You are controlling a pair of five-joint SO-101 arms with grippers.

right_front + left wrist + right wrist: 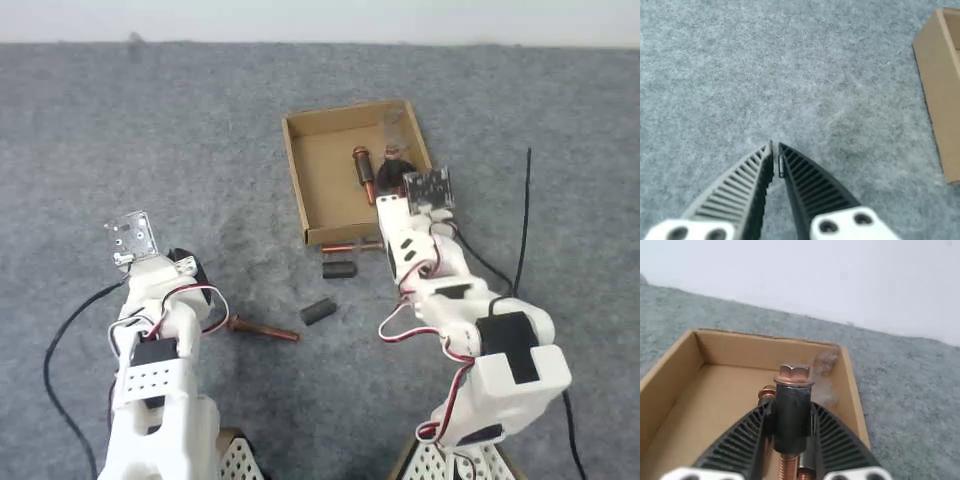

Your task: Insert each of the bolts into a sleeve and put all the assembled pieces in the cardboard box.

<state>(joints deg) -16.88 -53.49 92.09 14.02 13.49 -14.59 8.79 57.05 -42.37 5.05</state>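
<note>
Since the right gripper is the one with something in it, I'll start there: it's clamped on a black sleeve with a copper bolt through it, hex head sticking out one end and the shank poking out the other. In the high view that gripper hangs over the cardboard box, on the box's 3 o'clock side. Can't tell whether the held piece touches the box floor. At roughly 9 o'clock of it, a second bolt lies flat on the box floor, apart from the held one. The dark bit at its 12 o'clock end looks like a sleeve, but I wouldn't swear to it. Just outside the box's 6 o'clock wall a loose bolt lies along the wall, right up close. An empty sleeve sits just at 6 o'clock of that bolt, and another empty sleeve lies a bit further out toward 7 o'clock. At 9 o'clock of that one, the last bolt lies on the grey fuzzy bench, near the left arm. The left gripper is pinched nearly together, only a sliver between the tips and nothing in it, pointing down at the bench. Its arm sits around 8 o'clock of the box, well apart from it.
</note>
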